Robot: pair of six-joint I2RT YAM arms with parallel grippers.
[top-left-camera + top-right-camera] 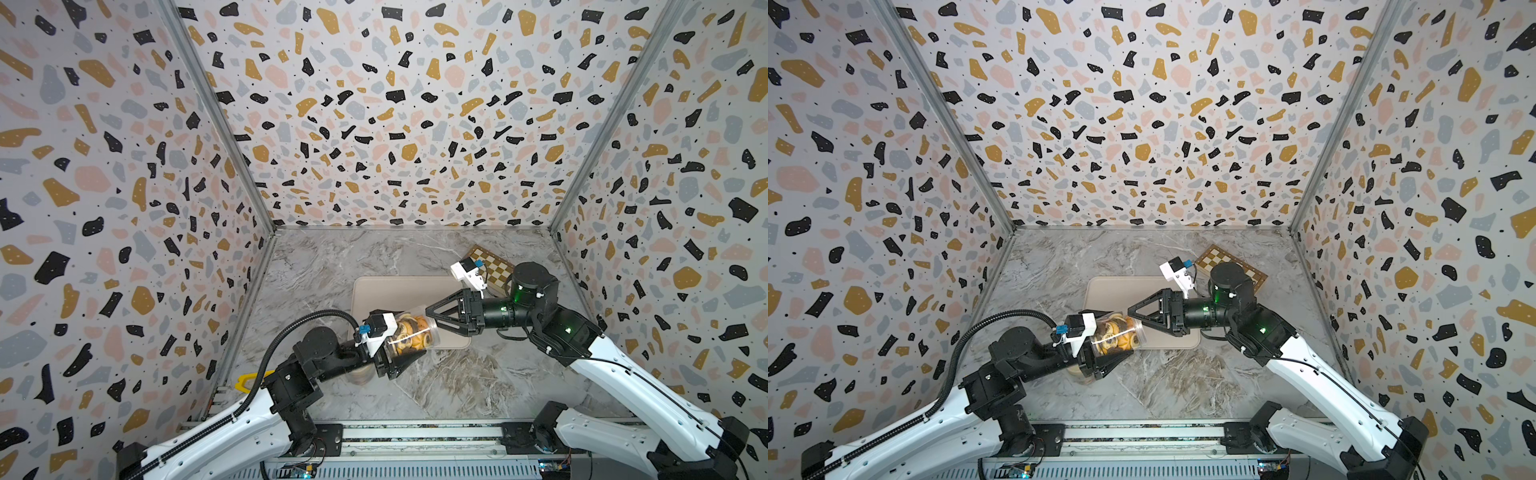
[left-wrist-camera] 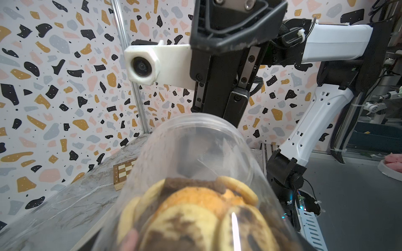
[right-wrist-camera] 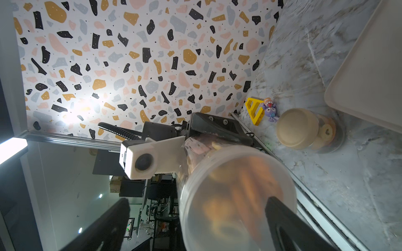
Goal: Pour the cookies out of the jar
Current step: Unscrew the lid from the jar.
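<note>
Marble table (image 1: 415, 395), jar (image 1: 411, 334) sideways, rim toward tray (image 1: 395, 291)

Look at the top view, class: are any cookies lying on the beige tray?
No: the visible part of the tray shows bare beige, and the cookies are all inside the clear jar.

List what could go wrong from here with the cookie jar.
The jar lies sideways in the left gripper near the tray's near edge, so cookies could spill onto the table.
The open right gripper flanks the jar's end and might knock it.
Under the left arm stands another jar, easily bumped.
</note>
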